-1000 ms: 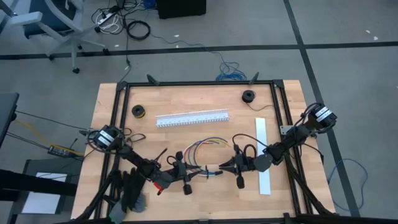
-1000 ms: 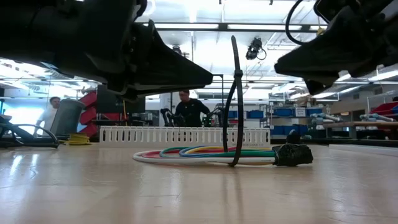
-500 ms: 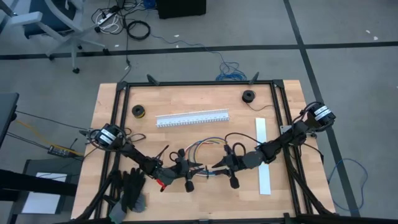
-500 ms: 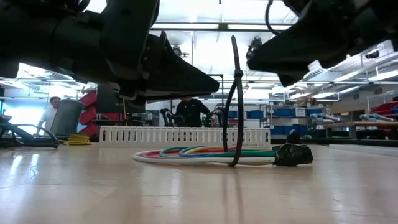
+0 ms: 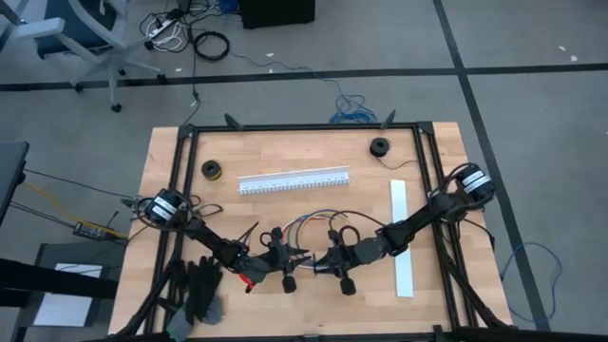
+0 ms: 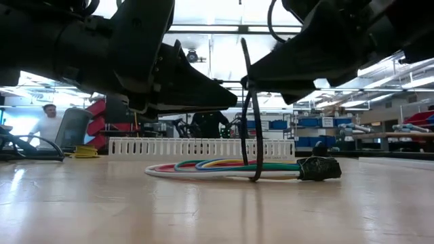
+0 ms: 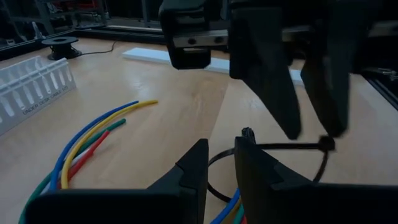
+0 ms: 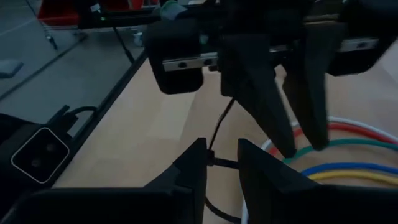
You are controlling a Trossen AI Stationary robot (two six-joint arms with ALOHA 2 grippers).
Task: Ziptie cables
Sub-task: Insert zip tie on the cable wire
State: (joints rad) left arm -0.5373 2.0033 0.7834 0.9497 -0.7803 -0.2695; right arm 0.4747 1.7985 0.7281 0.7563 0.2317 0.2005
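While the cables (image 6: 224,167) lie flat on the table (image 5: 180,195) in a loop, long axis running left to right, one black zip tie (image 6: 256,135) circles them and stands upright between two facing pincers. Left pincer (image 5: 296,258) looks slightly open; the right pincer (image 5: 321,266), just as near, seems to nip the tie's tail, though I cannot tell for sure.

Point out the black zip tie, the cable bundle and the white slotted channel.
zip tie (image 6: 258,135): low view, upright strap above the bundle.
cables (image 6: 224,166): low view, middle of the coloured loops lying on the table.
white slotted channel (image 5: 293,180): high view, middle of its length.
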